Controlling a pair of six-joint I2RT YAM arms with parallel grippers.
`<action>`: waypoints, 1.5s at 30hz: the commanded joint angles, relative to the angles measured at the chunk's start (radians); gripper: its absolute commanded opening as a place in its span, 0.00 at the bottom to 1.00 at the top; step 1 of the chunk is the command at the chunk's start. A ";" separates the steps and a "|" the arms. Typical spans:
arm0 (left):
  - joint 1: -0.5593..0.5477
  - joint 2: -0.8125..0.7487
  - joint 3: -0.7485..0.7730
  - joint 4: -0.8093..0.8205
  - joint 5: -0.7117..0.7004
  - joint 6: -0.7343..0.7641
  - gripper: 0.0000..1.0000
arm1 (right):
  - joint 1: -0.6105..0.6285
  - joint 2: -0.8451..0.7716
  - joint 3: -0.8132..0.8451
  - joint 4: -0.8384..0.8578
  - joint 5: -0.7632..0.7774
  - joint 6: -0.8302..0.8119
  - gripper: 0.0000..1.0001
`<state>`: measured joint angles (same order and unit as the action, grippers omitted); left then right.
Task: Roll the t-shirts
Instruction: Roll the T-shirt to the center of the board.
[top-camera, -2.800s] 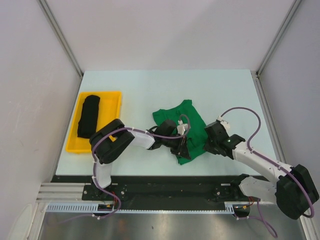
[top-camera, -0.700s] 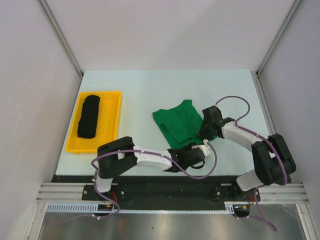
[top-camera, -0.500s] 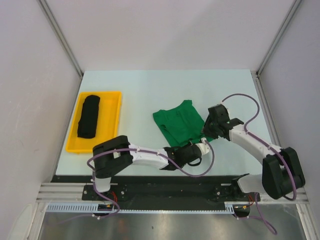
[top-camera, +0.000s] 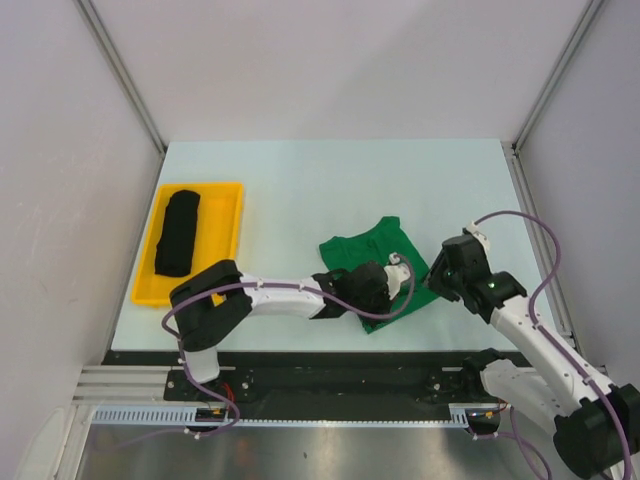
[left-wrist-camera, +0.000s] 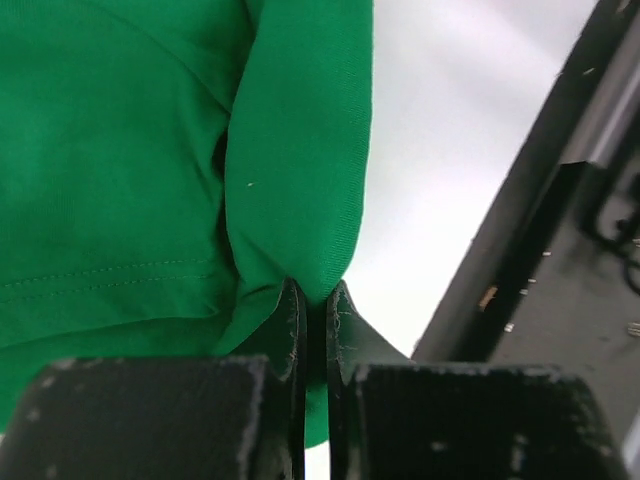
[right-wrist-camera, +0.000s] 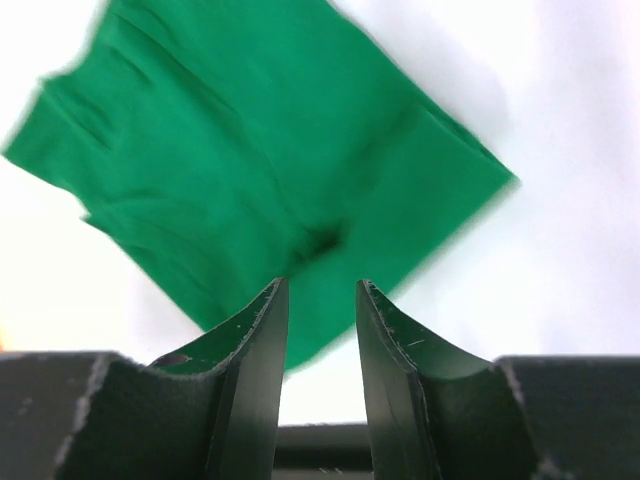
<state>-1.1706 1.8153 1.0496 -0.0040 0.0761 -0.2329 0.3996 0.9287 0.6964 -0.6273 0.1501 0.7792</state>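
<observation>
The jaws of the left gripper (left-wrist-camera: 315, 300) are closed on a fold of the bright green soft cloth t-shirt (top-camera: 370, 245), which lies bunched at the lower centre of the overhead view. The jaws of the right gripper (right-wrist-camera: 322, 292) stand apart above it and hold nothing. The black cloth t-shirt (top-camera: 177, 232) lies rolled in the yellow plastic tray (top-camera: 222, 245) at the left, so the step seems to be spreading the green one, and next the right gripper should take a free edge.

Left fingers (left-wrist-camera: 290, 335) pinched together; right fingers (right-wrist-camera: 255, 365) apart, seemingly free.
</observation>
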 joint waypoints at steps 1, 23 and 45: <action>0.100 0.012 -0.037 0.030 0.315 -0.164 0.00 | 0.019 -0.112 -0.081 -0.084 0.020 0.057 0.38; 0.275 0.174 0.053 -0.054 0.587 -0.218 0.08 | 0.125 0.061 -0.112 0.115 0.062 0.100 0.34; 0.305 -0.204 -0.019 -0.109 0.228 -0.191 0.66 | 0.025 0.294 -0.011 0.196 -0.007 0.057 0.22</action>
<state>-0.8726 1.7679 1.0496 -0.0917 0.4622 -0.4629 0.4381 1.1786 0.6327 -0.4774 0.1280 0.8555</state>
